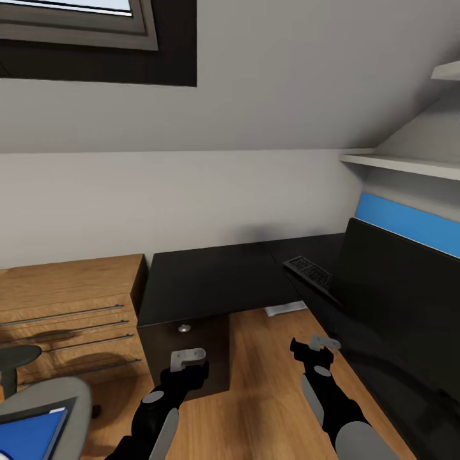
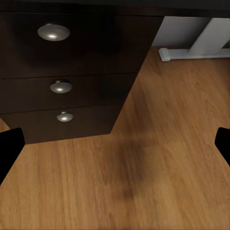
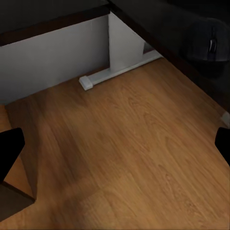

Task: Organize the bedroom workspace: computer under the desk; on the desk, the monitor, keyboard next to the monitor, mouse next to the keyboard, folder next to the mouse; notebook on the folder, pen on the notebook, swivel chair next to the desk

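The desk (image 1: pixel 211 281) with its matte black top runs from the middle to the right, with a blue back panel (image 1: pixel 409 223). On its right wing stands the wide black monitor (image 1: pixel 396 306), and the keyboard (image 1: pixel 310 271) lies just beyond it. The black mouse (image 3: pixel 211 45) rests on the desk top (image 3: pixel 158 24). At the lower left is the grey swivel chair (image 1: pixel 38 399) with the blue folder (image 1: pixel 29 434) on its seat. My left gripper (image 1: pixel 190 359) (image 2: pixel 115 148) and right gripper (image 1: pixel 317 348) (image 3: pixel 115 148) both hang open and empty over the oak floor.
A dark drawer pedestal (image 1: pixel 185 358) (image 2: pixel 62 86) with round knobs sits under the desk ahead of my left gripper. An oak drawer unit (image 1: pixel 64 313) stands at the left. The desk's white leg and foot (image 3: pixel 117 67) (image 2: pixel 201 45) rest on the floor. Shelves (image 1: pixel 409 163) hang at the upper right.
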### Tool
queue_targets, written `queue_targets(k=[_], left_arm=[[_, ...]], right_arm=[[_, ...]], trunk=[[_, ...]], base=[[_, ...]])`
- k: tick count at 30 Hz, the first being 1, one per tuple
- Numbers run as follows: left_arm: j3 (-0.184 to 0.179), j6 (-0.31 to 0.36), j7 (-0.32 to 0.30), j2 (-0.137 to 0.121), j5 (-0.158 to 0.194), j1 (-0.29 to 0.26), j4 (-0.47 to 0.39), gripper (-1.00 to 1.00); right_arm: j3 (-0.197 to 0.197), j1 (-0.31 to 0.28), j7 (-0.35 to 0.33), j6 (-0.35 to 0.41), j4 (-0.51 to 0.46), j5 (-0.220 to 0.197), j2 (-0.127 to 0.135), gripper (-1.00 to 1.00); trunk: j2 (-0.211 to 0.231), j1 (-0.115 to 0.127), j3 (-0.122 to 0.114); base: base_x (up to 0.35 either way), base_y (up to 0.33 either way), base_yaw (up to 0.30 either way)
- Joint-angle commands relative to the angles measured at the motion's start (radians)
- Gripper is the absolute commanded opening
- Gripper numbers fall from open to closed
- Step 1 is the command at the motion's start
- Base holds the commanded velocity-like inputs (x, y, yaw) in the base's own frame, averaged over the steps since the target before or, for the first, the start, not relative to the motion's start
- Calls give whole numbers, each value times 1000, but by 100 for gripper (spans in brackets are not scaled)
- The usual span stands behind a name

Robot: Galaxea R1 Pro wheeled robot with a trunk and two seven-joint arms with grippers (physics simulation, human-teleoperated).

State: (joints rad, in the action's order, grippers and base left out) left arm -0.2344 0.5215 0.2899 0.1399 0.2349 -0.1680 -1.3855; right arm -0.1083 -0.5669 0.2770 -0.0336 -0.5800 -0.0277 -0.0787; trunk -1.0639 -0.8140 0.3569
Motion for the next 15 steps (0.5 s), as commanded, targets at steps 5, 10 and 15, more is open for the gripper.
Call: queue_targets(k=[5,10,15], left_arm=[[-2,3,9,1,9,-1,-1,100],[-3,3,9,1,9,-1,-1,100],[-3,3,8,1,9,-1,-1,100]], right_arm=[[0,0,2,-141,33,5,-1,100],[21,0,45,-225,59,76,-2,100],[26,-1,137,-240,83,134,-3,100]], trunk=[[-1,0,1],[-1,0,1],[-1,0,1]], base=[[-4,10,-1],[0,0,0],[0,0,0]])
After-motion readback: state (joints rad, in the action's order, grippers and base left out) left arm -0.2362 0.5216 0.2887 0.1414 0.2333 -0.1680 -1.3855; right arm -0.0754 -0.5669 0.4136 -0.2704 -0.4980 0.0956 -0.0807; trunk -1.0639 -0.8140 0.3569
